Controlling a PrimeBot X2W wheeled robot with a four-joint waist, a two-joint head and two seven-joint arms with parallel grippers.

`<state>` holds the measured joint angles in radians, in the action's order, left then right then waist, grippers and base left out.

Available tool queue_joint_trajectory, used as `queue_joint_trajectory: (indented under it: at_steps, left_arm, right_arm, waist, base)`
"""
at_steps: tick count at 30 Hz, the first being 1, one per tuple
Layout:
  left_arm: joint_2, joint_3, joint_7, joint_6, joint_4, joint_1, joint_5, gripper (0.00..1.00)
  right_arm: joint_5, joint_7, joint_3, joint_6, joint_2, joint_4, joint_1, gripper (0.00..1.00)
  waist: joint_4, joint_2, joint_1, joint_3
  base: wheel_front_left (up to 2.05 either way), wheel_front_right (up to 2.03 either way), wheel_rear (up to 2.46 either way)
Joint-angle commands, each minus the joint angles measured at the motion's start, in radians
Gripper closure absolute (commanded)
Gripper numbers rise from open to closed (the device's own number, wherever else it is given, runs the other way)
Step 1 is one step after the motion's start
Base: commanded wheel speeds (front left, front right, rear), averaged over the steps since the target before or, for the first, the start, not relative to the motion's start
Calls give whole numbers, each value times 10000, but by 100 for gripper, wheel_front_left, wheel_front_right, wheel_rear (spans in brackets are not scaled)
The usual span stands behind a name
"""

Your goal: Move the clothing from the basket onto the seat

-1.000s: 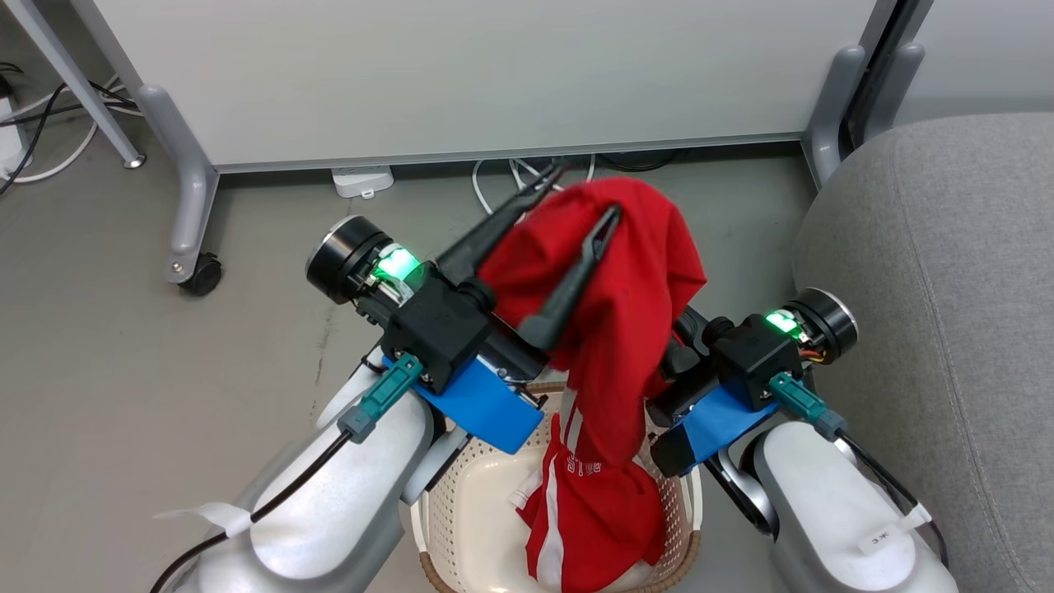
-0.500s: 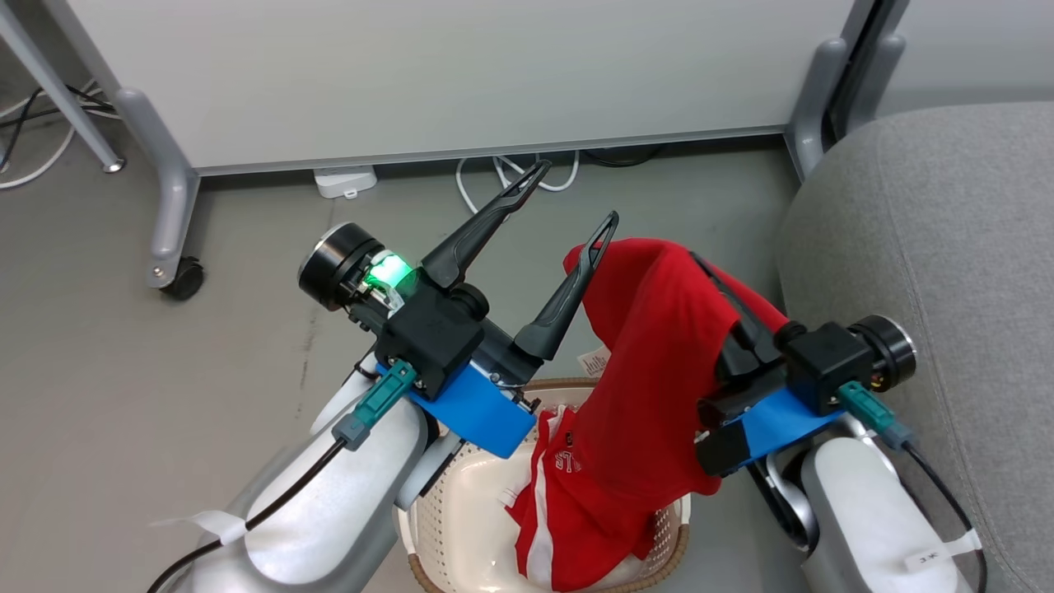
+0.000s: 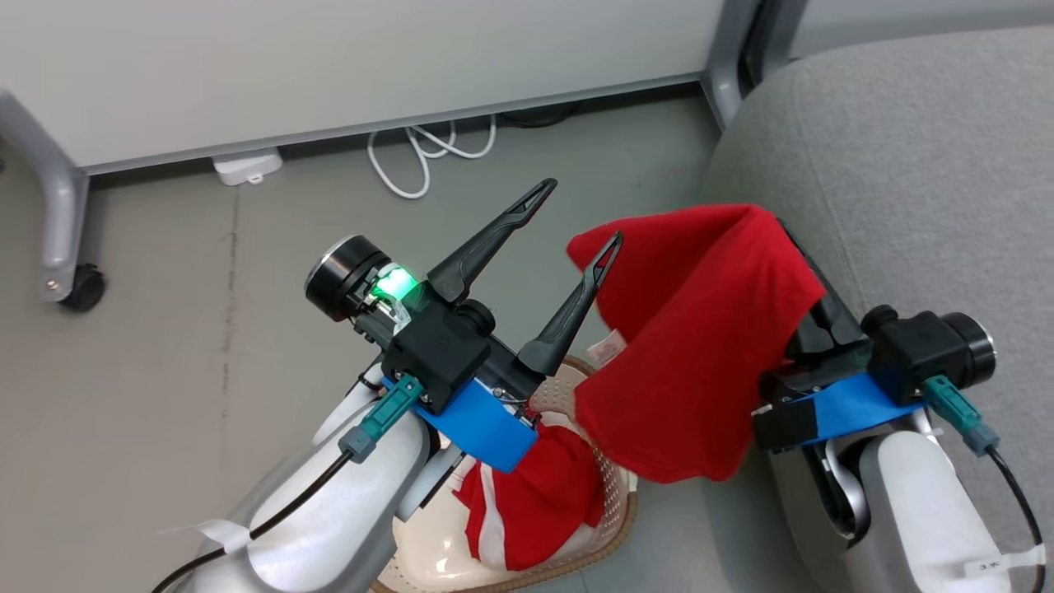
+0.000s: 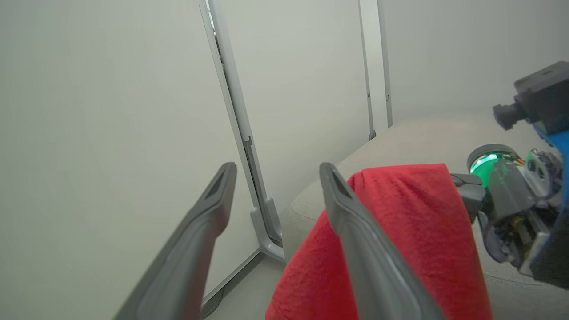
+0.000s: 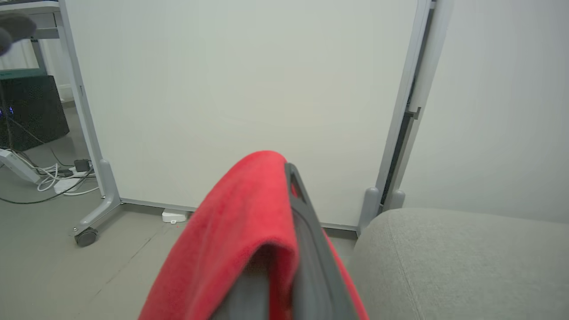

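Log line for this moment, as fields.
left claw: open, empty | right claw: shut on red garment, at seat edge | striped garment: in basket

Red plain garment [image 3: 700,354], red/wht striped garment [image 3: 535,502], cream basket [image 3: 613,490], grey seat [image 3: 906,148]

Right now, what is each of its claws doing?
Left gripper: open, holding nothing.
Right gripper: shut on the plain red garment.

The left gripper [image 4: 278,171] gapes wide; red garment [image 4: 413,231] (perhaps touching one finger) hangs before grey seat [image 4: 422,138].
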<state>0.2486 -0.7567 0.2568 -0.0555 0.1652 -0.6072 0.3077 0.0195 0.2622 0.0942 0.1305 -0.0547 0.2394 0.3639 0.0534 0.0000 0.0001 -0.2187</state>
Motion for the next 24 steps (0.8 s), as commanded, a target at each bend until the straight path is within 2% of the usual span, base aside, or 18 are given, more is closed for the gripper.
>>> queue_joint_trajectory:
  at_steps: [1, 16, 24]
  left_arm:
    - [50, -1, 17, -25, 2, -164, -51, 0]
    - [122, -318, -63, -141, 152, -469, -107, 0]
    - [135, -444, -85, -139, 226, -571, -97, 0]
  right_arm:
    - [-24, 42, -112, 5, 30, -120, -127, 100]
    - [474, 42, -906, 5, 48, -691, -647, 100]
    - [634, 42, -958, 5, 48, -836, -767, 100]
  waist:
    - [277, 0, -1, -197]
    - [1700, 0, -1, -761]
    - [2097, 0, -1, -882]
  base:
    - [0, 0, 0]
    - [0, 0, 0]
    - [0, 0, 0]
